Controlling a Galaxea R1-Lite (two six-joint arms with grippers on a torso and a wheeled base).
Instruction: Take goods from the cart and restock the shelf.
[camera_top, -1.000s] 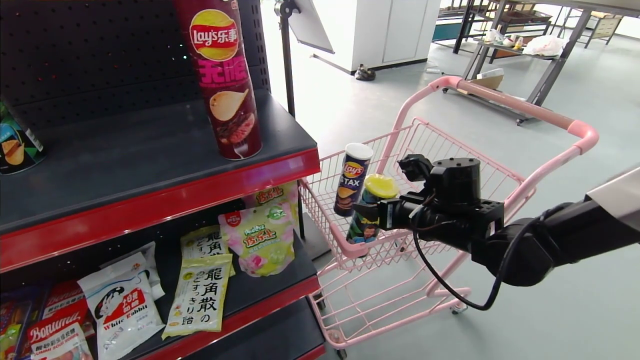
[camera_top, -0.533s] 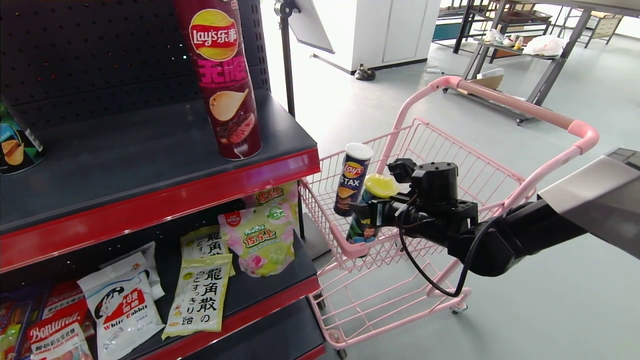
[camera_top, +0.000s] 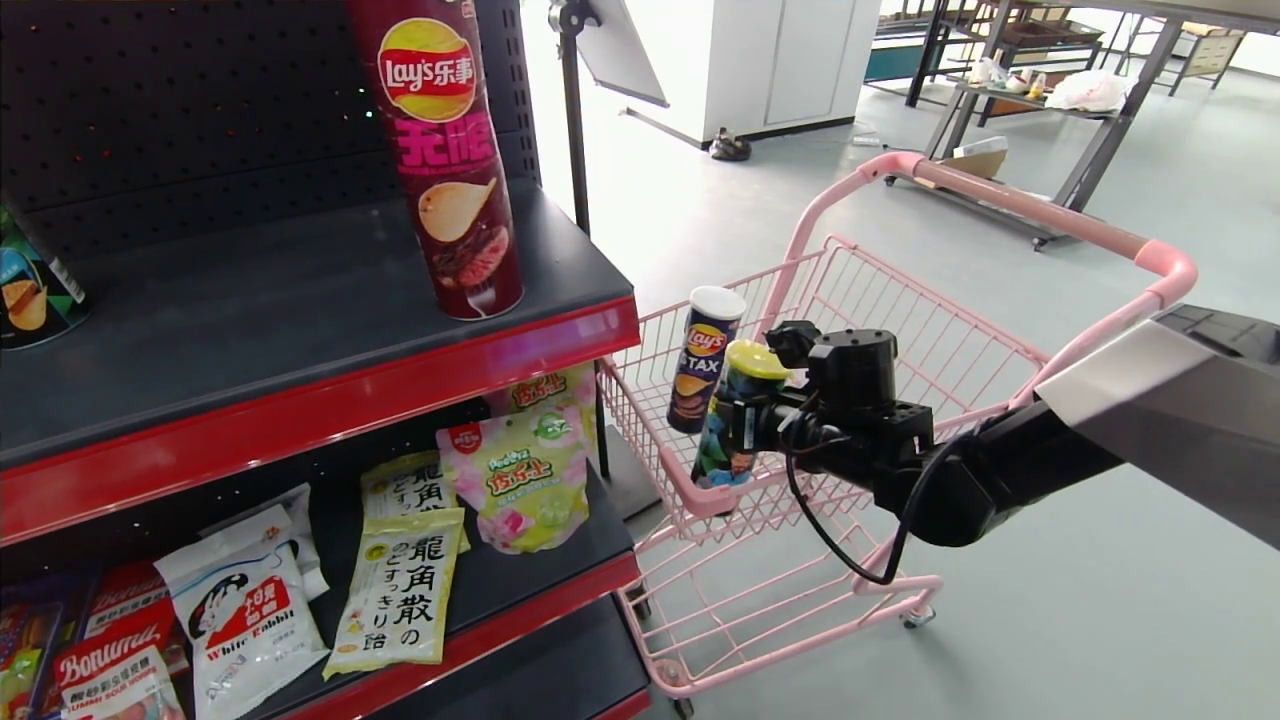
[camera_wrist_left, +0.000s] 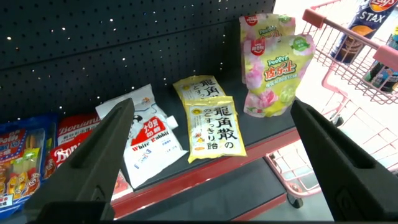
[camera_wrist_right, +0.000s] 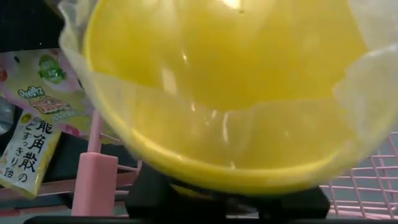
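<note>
In the pink cart (camera_top: 1010, 205), at its near corner, stand two chip cans: a blue one with a white lid (camera_top: 703, 360) and a dark one with a yellow lid (camera_top: 728, 450). My right gripper (camera_top: 745, 422) is at the yellow-lidded can, level with its upper body. That yellow lid (camera_wrist_right: 224, 87) sits right against the right wrist camera. My left gripper (camera_wrist_left: 212, 109) is open and holds nothing, in front of the lower shelf's snack bags (camera_wrist_left: 211, 124). A tall red chip can (camera_top: 450, 170) stands on the upper shelf (camera_top: 250, 310).
The upper shelf has bare room left of the red can; a green can (camera_top: 30, 290) sits at its far left. Candy bags (camera_top: 520, 480) lie on the lower shelf (camera_top: 480, 590). The cart stands against the shelf's right end (camera_wrist_left: 329, 31). Tables stand far behind.
My right arm has pushed forward to the yellow-lidded can, and the can's top has shifted slightly toward the blue can. The shelf goods have not moved.
</note>
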